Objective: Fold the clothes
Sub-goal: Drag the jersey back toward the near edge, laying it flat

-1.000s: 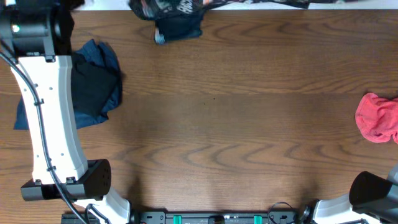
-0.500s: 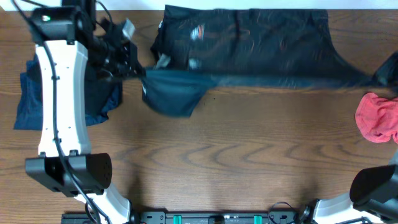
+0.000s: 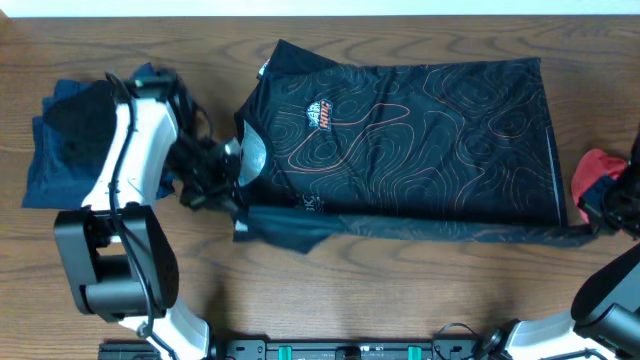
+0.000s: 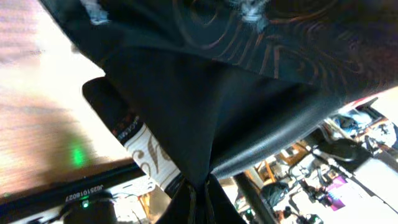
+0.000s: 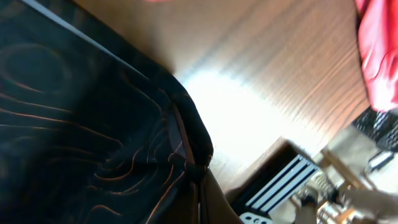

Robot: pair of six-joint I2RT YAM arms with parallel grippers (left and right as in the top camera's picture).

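Only overhead: blue garment [image 3: 42,168] near shirt [image 3: 420,140]

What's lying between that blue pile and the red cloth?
The black shirt with orange lines, spread out, and the left arm beside it; overhead view.

I see a brown wooden desk [image 3: 400,290] with broad grain filling my overhead view, and a pale strip [image 3: 320,7] along its far edge. Bright glare [image 5: 230,106] washes the wood in the right wrist view. Blurred room clutter [image 4: 348,162] lies past the desk's edge.
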